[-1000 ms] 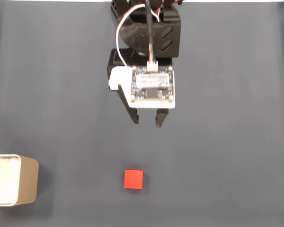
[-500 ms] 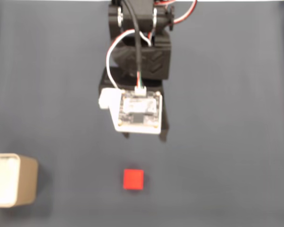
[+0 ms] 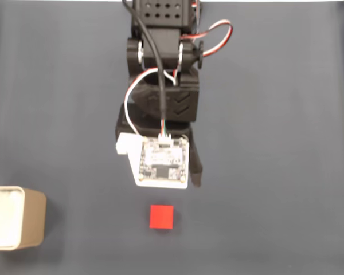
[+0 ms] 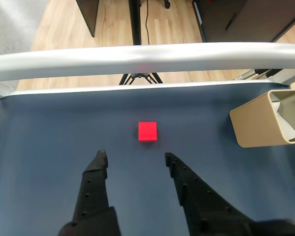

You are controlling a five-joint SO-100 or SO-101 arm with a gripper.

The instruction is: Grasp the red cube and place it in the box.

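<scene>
Counter (image 3: 275, 143) covered in a dark blue-grey mat, evenly lit; a white rail (image 4: 147, 59) runs along its far edge in the wrist view; beyond it, light wood plank floor (image 4: 177, 24); black tripod legs (image 4: 140, 77) standing there; dark furniture (image 4: 241, 19) behind.

Light falls soft and even on my dark mat (image 3: 286, 143) in the fixed view; both views are sharp, with no glare. The box (image 3: 31, 220) throws a faint shadow to its right. In my wrist view the white rail (image 4: 147, 56) bows at the edges and shines brightest.
</scene>
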